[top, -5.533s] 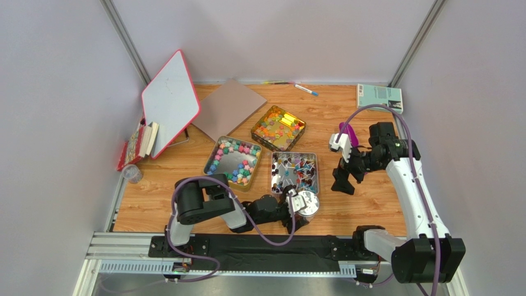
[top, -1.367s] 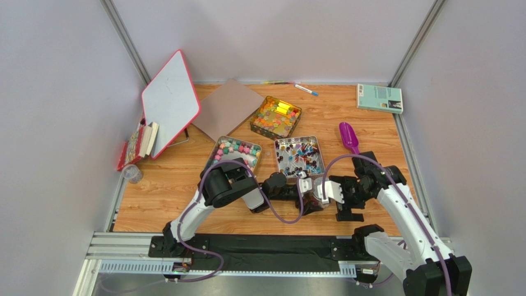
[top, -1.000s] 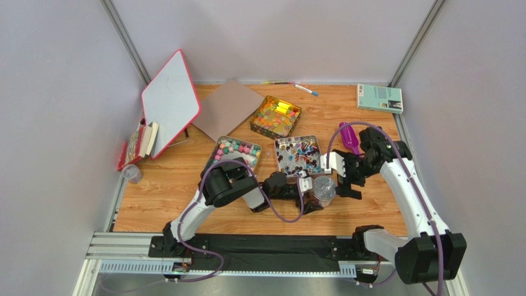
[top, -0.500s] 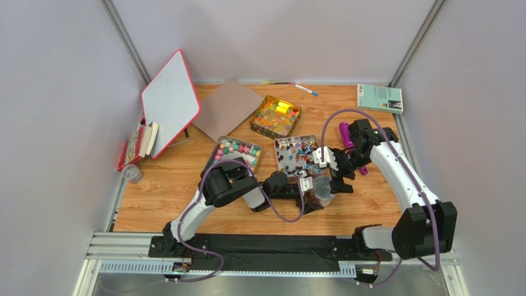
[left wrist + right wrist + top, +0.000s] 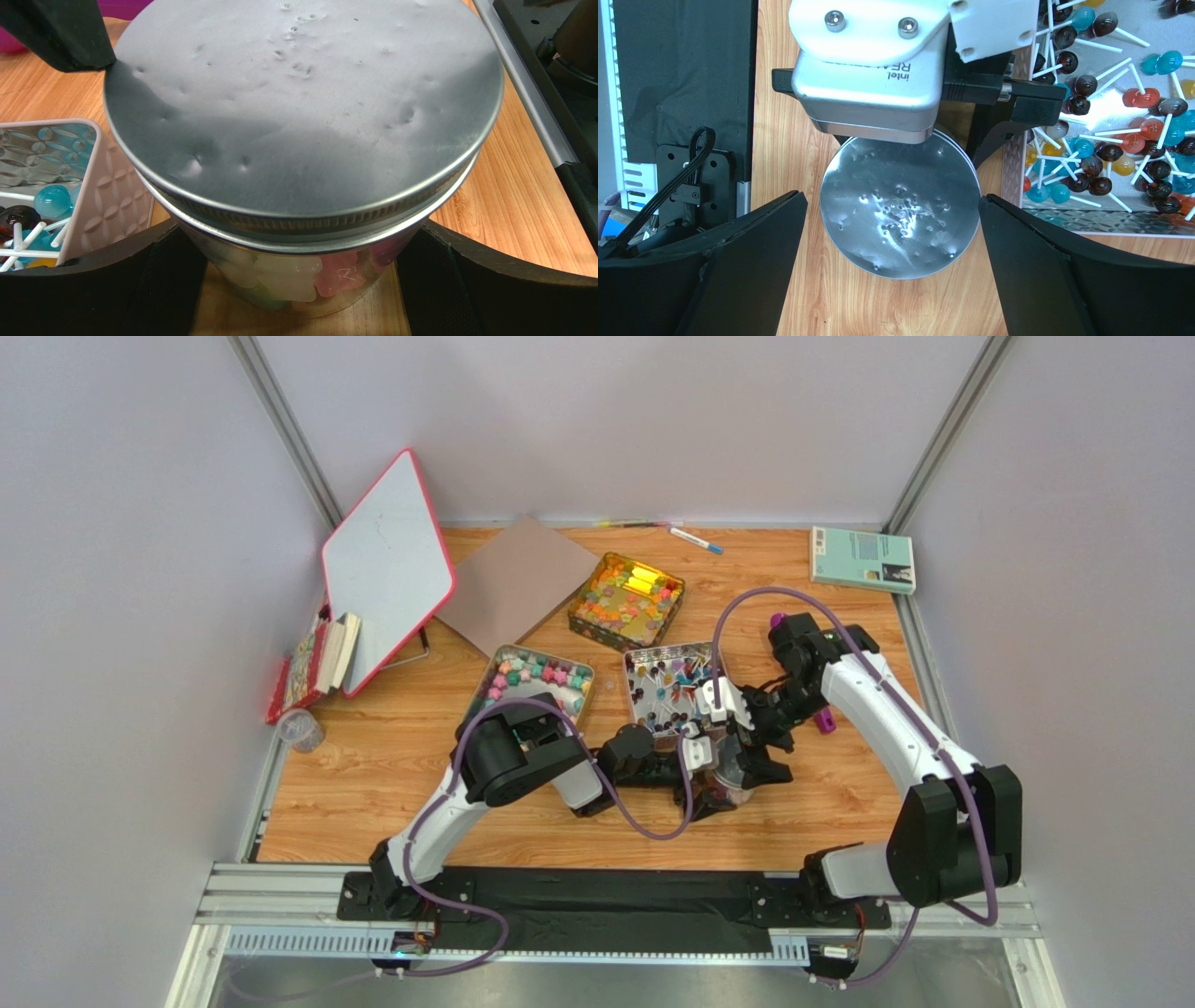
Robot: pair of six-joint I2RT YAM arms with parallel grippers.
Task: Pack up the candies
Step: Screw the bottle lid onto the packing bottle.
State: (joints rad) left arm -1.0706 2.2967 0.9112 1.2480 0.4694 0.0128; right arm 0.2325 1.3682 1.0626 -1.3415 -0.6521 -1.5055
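Observation:
A glass jar [image 5: 731,767] with a dented metal lid [image 5: 302,105] stands on the table, and pastel candies [image 5: 316,269] show through its glass. My left gripper [image 5: 302,280] is shut on the jar, a finger on each side. Directly above the lid [image 5: 901,206] hovers my right gripper [image 5: 892,210], open, its fingers [image 5: 738,266] standing apart from the rim on both sides. More candies lie in three trays: pastel lumps [image 5: 533,686], lollipops [image 5: 673,686] and orange-yellow ones [image 5: 627,599].
The lollipop tray [image 5: 105,203] sits close beside the jar. A purple scoop [image 5: 825,721] is mostly hidden behind the right arm. A whiteboard [image 5: 386,567], a brown board [image 5: 519,581], a book [image 5: 861,557] and pens [image 5: 673,532] lie at the back.
The right arm has moved slightly left and down, and its open gripper now sits over the jar's lid. The left gripper and jar have held still over the last second.

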